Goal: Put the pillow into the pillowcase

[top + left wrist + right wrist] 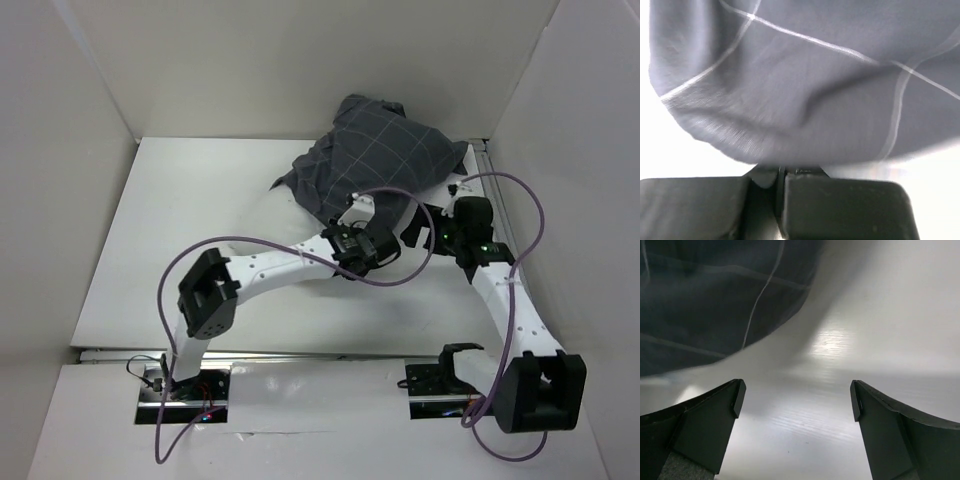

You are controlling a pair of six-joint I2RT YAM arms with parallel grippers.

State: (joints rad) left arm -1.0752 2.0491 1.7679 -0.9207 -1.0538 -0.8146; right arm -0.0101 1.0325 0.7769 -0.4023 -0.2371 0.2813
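Left gripper (781, 172): jaws drawn together, only a thin seam between the two dark fingers at bottom centre of the left wrist view. The lower hem of the pillowcase (805, 75) met the tips there. Whether cloth was pinched in the seam could not be told. Charcoal fabric with pale grid lines filled the upper two thirds of that frame, blurred.

Right gripper (795, 390): jaws spread wide, nothing between them, only the glossy white bench (840, 405) below. The pillowcase (705, 300) hung in the upper left of that frame, clear of both fingers.

The top view gave the layout that the wrist views lacked. The pillowcase (380, 150) was bunched in a mound at upper centre, toward the back of the bench (180, 220). The pillow (268, 215) showed as a plain white mass coming out from its lower left edge, with the left arm reaching across it. The left gripper (352, 208) sat at the near edge of the dark cloth. The right gripper (455, 195) was just beside the mound's right side.
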